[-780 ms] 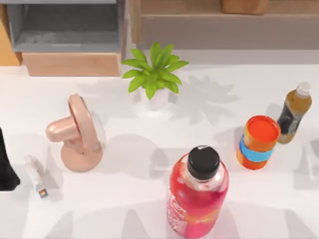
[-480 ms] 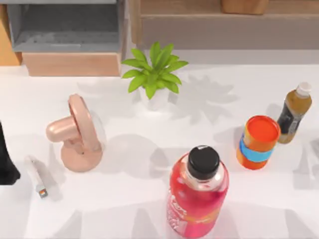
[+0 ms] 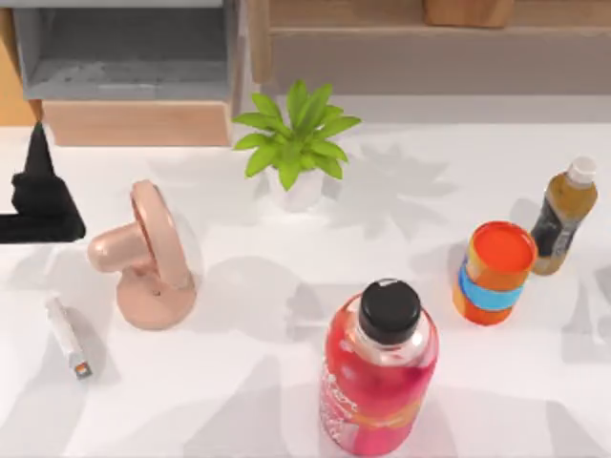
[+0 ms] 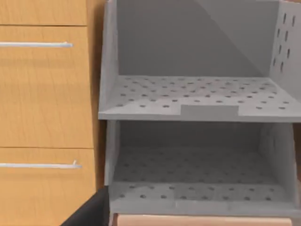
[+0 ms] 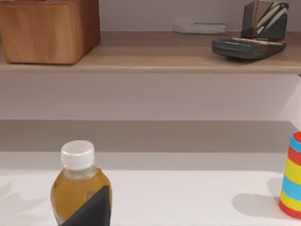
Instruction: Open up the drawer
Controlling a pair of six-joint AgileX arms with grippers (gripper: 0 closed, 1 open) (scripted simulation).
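since my left gripper [image 3: 38,196] sits at table's left edge, drawers [image 4: 44,94] lie just ahead, handles [image 4: 37,165] running sideways. left arm nearer. can't tell if fingers open. right arm parked.

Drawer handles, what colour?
Silver drawer handles on light wood drawer fronts, clearest in the left wrist view.

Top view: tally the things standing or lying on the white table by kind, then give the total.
Bottles: 2, pink and amber
Cans: 1
Plants: 1
Fans: 1
Small white sticks: 1
Total: 6
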